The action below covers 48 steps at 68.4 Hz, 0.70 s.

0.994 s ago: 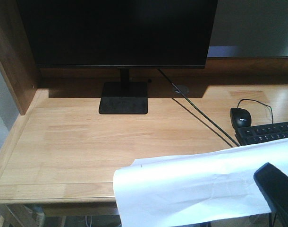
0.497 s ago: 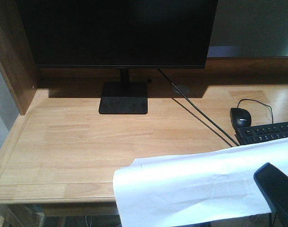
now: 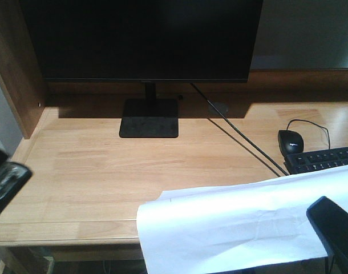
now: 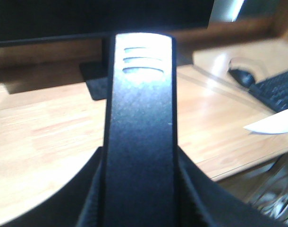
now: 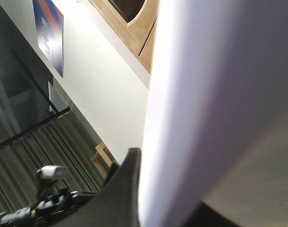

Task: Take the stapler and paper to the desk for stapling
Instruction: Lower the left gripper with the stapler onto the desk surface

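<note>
Stapler (image 4: 140, 118), pinched in my left end effector (image 4: 139, 208), just came in above the table (image 3: 105, 165); right end effector (image 3: 334, 225) clamps paper (image 3: 231, 228), table ahead, so delivery looks close.

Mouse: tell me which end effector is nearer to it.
Right. The right end effector, holding the paper, is at the near right of the desk, a little in front of the mouse. The left end effector, holding the stapler, is at the far left edge.

Front overlooks desk (image 3: 94, 171); left wrist close (same monitor (image 4: 49, 19)).
</note>
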{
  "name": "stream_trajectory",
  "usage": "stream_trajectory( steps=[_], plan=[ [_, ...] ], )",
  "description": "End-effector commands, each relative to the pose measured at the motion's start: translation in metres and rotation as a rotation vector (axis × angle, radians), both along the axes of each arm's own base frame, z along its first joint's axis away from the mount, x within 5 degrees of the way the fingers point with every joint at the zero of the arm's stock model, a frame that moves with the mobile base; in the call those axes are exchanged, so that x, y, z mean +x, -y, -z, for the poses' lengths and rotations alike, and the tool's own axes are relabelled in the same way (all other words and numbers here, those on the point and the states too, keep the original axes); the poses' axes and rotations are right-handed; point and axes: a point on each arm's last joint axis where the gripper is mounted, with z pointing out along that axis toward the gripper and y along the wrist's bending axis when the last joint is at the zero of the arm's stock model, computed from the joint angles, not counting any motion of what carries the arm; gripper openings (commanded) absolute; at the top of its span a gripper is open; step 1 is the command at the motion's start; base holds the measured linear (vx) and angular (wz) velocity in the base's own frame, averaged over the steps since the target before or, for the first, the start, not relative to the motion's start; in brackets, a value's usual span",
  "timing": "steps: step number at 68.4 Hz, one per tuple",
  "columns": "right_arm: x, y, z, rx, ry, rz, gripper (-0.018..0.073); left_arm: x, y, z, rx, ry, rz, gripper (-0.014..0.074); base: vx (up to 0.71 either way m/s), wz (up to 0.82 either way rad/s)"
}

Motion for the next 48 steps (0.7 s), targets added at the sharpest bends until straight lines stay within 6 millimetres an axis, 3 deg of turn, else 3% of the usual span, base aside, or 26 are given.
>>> stream_trajectory(
  steps=[1, 29, 48],
  plan=[
    [-0.006, 0.001, -0.001, 0.063, 0.059, -0.032, -0.0004, 0.029, 0.015, -0.016, -0.005, 0.144, 0.034, -0.0006, 0.0, 0.0],
    [-0.006, 0.001, -0.001, 0.063, 0.059, -0.032, -0.0004, 0.132, 0.064, 0.001, 0.248, 0.056, 0.135, -0.0006, 0.0, 0.0],
    [-0.006, 0.001, -0.001, 0.063, 0.059, -0.032, -0.0004, 0.193, 0.069, 0.023, 0.244, -0.086, 0.112, -0.0006, 0.0, 0.0]
  ],
)
